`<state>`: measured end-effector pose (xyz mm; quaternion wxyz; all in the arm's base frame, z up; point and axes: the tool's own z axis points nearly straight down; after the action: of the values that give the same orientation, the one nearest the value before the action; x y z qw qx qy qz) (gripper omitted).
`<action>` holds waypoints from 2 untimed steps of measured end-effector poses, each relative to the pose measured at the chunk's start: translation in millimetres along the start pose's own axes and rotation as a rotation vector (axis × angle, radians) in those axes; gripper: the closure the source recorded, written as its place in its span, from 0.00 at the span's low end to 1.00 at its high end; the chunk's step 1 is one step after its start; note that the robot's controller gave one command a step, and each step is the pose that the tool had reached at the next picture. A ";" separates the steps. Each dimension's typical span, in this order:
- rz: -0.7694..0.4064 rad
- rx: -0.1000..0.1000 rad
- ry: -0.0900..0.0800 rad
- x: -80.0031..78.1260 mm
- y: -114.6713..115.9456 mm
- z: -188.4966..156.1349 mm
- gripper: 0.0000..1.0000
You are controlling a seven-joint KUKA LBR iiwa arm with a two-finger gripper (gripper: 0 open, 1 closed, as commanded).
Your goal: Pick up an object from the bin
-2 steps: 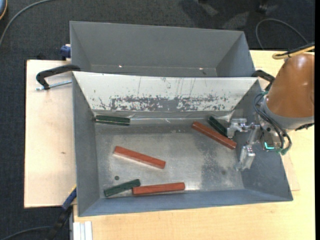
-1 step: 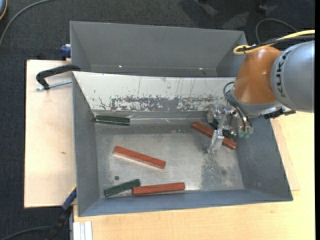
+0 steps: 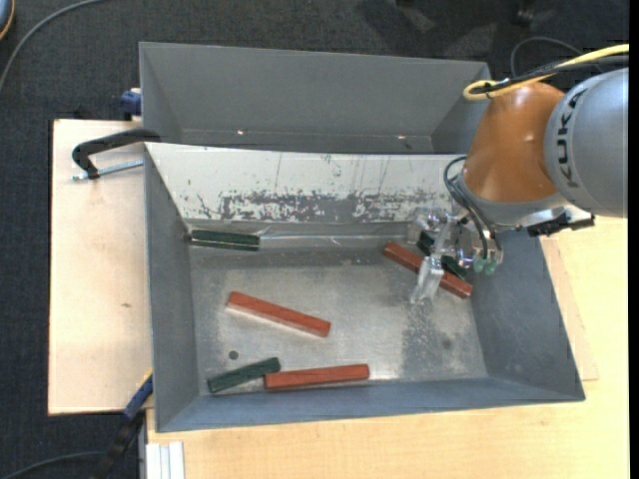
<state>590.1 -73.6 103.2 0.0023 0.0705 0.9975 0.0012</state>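
My gripper (image 3: 430, 276) hangs low at the back right of the bin, directly over a red flat bar (image 3: 402, 257). That bar lies slanted on the bin floor, running from the back wall toward the right wall, and its middle is hidden under the gripper. Whether the gripper touches or holds the bar cannot be made out.
A red bar with a pale edge (image 3: 278, 314) lies slanted in the middle of the floor. Along the front wall lie another red bar (image 3: 317, 376) and a dark green bar (image 3: 243, 374), end to end. A second dark green bar (image 3: 225, 239) rests against the back left wall.
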 end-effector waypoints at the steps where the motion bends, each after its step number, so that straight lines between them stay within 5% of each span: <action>1: 0.147 0.001 -0.002 -4.4 -4.8 -1.7 0.00; 2: 0.256 0.001 0.001 -7.1 -13.6 32.6 0.00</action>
<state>595.4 -88.0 70.6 0.0014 0.1970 0.9804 0.0013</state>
